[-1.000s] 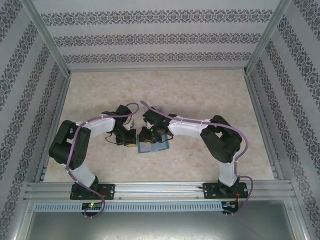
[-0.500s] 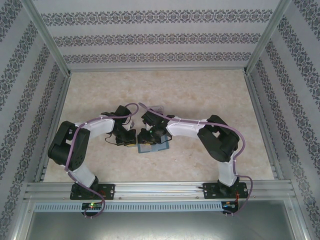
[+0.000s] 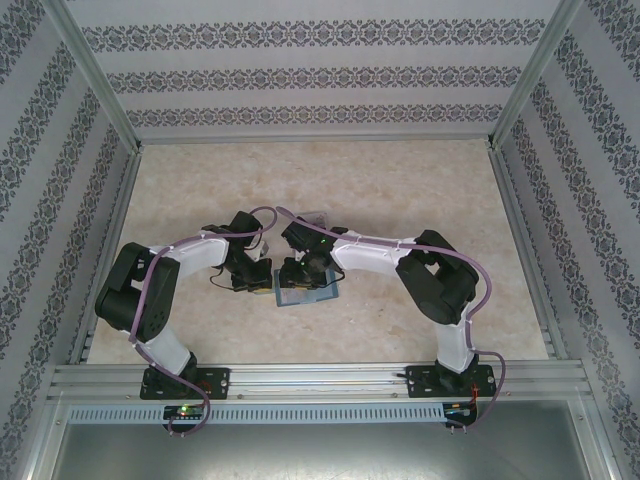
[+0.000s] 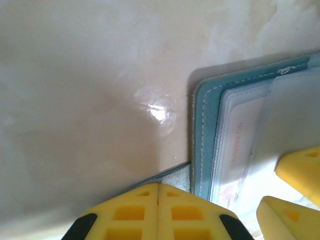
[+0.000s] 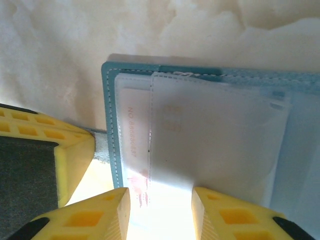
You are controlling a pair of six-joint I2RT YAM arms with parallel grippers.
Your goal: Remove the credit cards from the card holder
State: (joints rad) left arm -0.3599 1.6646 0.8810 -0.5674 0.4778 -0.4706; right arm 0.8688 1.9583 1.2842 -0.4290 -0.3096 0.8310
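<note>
Both arms fold inward from their bases, elbows out, wrists bent down over the card holder (image 3: 308, 294). The left gripper (image 4: 158, 196) is clenched on the holder's grey strap tab (image 4: 167, 175) at its left side, its blocky yellow fingers pressed together. The right gripper (image 5: 160, 202) is released, fingers apart over the holder's frosted, stitched sleeve (image 5: 215, 140). A pale card (image 5: 131, 130) with red print sits tucked under that sleeve, inside the teal stitched border. Around the holder spreads the glossy, marbled beige table (image 4: 75, 75).
</note>
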